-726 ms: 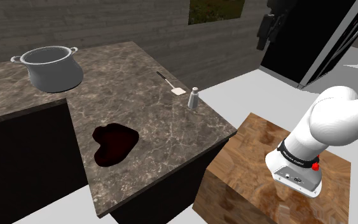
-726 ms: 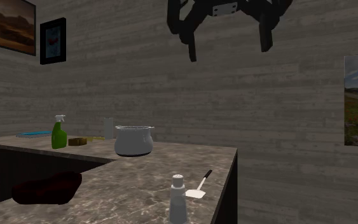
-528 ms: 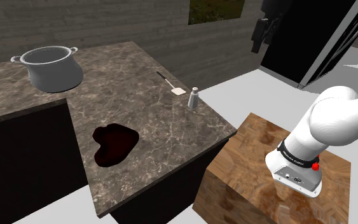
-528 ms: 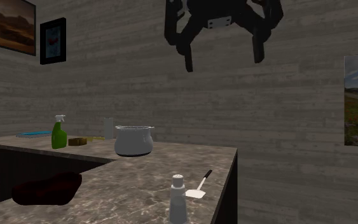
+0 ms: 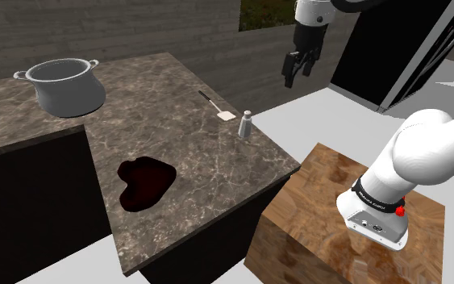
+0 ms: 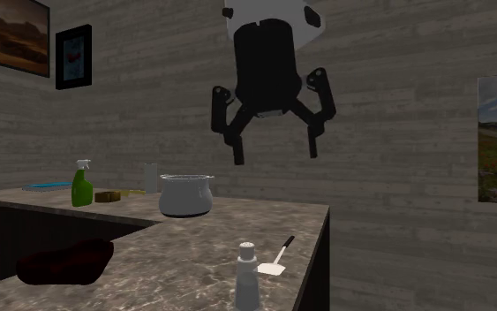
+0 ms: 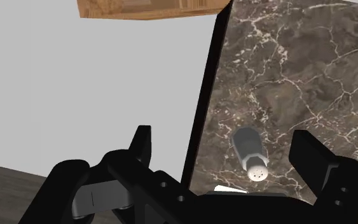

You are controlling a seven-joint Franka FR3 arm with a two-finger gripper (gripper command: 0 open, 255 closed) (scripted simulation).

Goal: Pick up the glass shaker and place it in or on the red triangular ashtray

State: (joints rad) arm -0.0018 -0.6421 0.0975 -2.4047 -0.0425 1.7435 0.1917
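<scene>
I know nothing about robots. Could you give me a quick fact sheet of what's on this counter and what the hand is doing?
Gripper: open, in the air above the shaker, holding nothing
Shaker: upright near the counter edge, next to the white spatula
Ashtray: dark red, further along the counter, apart from the shaker
Other items: grey pot, green spray bottle

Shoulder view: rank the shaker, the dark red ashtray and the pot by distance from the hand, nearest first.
1. Shaker, below the hand, near the counter edge.
2. Ashtray, mid-counter.
3. Pot, at the far corner.
</scene>
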